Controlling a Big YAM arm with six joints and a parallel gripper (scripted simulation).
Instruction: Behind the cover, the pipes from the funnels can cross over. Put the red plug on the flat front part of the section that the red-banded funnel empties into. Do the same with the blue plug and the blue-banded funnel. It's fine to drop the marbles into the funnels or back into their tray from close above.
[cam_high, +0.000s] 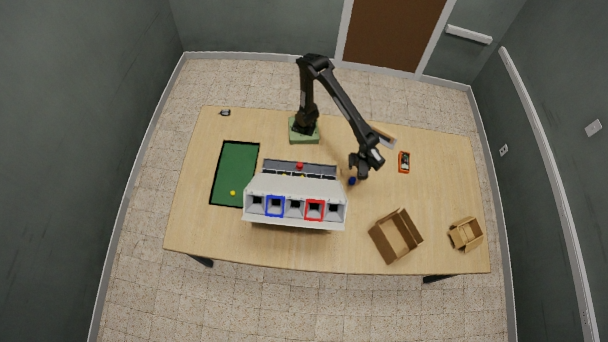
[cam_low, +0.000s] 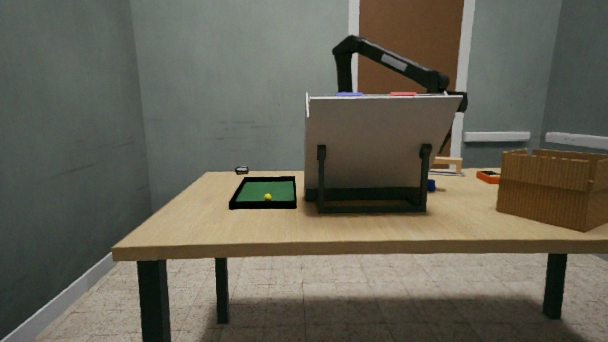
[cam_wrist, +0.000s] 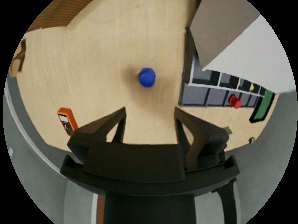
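Observation:
A white cover (cam_high: 295, 187) (cam_low: 375, 135) (cam_wrist: 220, 23) has a row of funnels, one blue-banded (cam_high: 274, 205) and one red-banded (cam_high: 314, 209). Behind it lies a grey row of sections (cam_high: 320, 170) (cam_wrist: 209, 92). The red plug (cam_high: 299, 165) (cam_wrist: 236, 103) sits on the flat front part of one section. Small yellow marbles (cam_high: 283, 175) lie in the sections. The blue plug (cam_high: 352, 181) (cam_low: 431, 185) (cam_wrist: 147, 76) lies on the table to the right of the sections. My gripper (cam_high: 356, 175) (cam_wrist: 150, 111) is open and empty, hanging just above the blue plug. The cover hides it in the exterior view.
A green tray (cam_high: 240, 165) (cam_low: 255, 191) with one yellow marble (cam_high: 232, 192) (cam_low: 268, 196) lies left of the cover. An orange device (cam_high: 404, 162), a wooden block (cam_high: 386, 138) and two cardboard boxes (cam_high: 395, 235) (cam_high: 466, 233) are on the right. The arm base (cam_high: 303, 136) stands behind the sections.

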